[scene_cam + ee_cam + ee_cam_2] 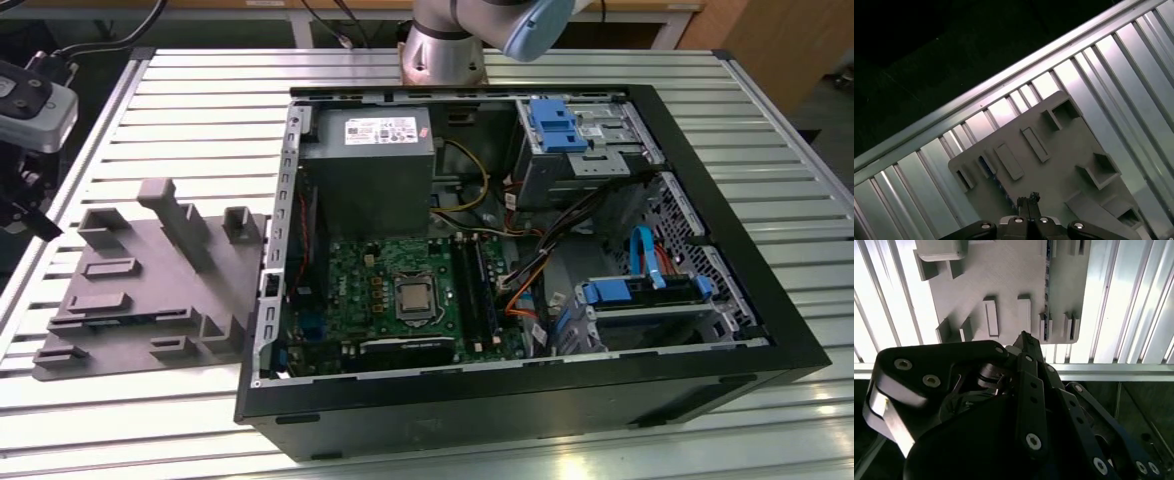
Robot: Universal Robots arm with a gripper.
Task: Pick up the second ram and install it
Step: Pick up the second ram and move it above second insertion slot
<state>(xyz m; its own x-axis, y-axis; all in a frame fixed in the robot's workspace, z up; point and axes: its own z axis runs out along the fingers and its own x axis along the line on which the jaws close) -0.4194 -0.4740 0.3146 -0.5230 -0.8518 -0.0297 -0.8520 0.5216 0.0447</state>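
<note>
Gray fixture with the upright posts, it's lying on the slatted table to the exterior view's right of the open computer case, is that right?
Not quite. The gray fixture does lie on the slatted table, but to the exterior view's left of the open computer case, not its right. The exterior view shows this.

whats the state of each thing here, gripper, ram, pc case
gripper: shut, empty, aimed at the gray fixture
second ram: on edge in a fixture slot, not gripped
computer case: lying on its side, side panel off, inside exposed
</note>
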